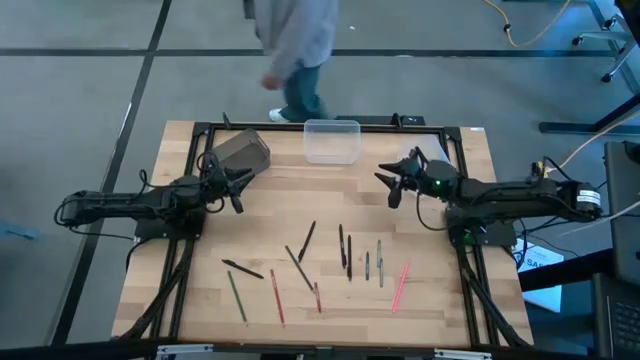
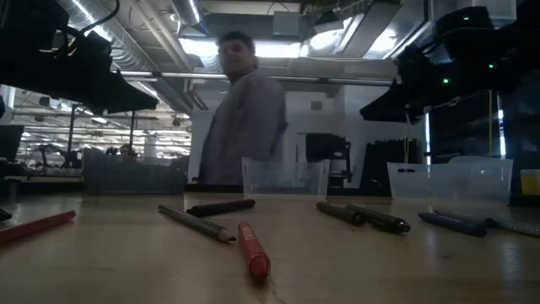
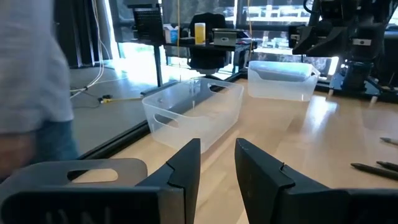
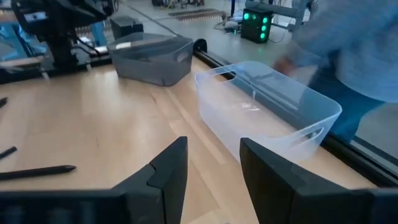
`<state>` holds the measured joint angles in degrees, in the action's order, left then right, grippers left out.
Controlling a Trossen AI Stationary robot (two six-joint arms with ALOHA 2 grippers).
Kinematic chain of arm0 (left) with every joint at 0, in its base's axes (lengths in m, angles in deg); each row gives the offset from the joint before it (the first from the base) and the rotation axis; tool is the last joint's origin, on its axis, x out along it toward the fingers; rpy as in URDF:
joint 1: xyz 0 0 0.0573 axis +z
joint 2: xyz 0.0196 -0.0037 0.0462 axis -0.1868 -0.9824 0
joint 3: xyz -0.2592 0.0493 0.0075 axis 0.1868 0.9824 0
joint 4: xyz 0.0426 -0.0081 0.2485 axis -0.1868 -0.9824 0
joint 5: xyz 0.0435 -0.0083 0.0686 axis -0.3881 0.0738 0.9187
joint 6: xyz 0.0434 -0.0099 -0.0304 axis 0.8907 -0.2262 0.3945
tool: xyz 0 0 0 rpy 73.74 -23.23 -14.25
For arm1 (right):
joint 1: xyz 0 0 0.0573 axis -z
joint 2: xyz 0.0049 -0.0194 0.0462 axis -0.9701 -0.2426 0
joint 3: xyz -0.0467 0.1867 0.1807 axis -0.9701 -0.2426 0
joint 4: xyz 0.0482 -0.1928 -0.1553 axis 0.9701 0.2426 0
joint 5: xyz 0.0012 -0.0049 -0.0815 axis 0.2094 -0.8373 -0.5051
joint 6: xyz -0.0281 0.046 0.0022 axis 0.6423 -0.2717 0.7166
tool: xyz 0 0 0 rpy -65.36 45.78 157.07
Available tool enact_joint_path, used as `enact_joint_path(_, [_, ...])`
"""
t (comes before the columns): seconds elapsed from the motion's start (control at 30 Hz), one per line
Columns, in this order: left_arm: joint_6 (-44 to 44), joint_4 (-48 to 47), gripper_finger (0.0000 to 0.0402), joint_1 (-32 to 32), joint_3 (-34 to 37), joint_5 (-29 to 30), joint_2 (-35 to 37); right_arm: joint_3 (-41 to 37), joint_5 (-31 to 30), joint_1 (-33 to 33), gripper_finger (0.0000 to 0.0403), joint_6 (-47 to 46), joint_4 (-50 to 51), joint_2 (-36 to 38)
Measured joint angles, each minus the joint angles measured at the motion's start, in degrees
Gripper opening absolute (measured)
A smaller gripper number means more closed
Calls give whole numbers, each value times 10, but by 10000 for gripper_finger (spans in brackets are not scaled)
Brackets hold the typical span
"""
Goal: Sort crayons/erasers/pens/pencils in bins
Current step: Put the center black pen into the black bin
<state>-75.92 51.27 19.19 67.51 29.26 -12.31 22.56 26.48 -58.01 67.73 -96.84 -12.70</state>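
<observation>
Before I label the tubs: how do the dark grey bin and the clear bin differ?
The dark grey bin is opaque and sits at an angle by the left gripper; the clear bin is see-through, squared to the table's far edge, midway between both arms. Both look empty, rectangular and similar in size.

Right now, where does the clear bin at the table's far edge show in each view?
High view: clear bin at top centre, between the two arms.
Low view: clear bin at centre, in front of the person.
Left wrist view: centre-left.
Right wrist view: centre-right.
Shared landmark: the dark grey bin beside it, also in the right wrist view.
</observation>
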Motion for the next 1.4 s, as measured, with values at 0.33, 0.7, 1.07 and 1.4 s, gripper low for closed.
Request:
enact_joint_path(0.33, [25,0,99,0,0,-1,0,29,15,0,152,8,3,-61])
enact_joint_path(0.7, [-13,0,111,0,0,-27,-10,29,15,-1,152,63,-31,-66])
enact_joint_path(1.07, [-38,31,112,0,0,-49,-81,29,15,-1,152,49,-54,-66])
enact_joint_path(1.4, [-38,92,112,-7,0,-74,-142,29,15,-1,152,34,-62,-66])
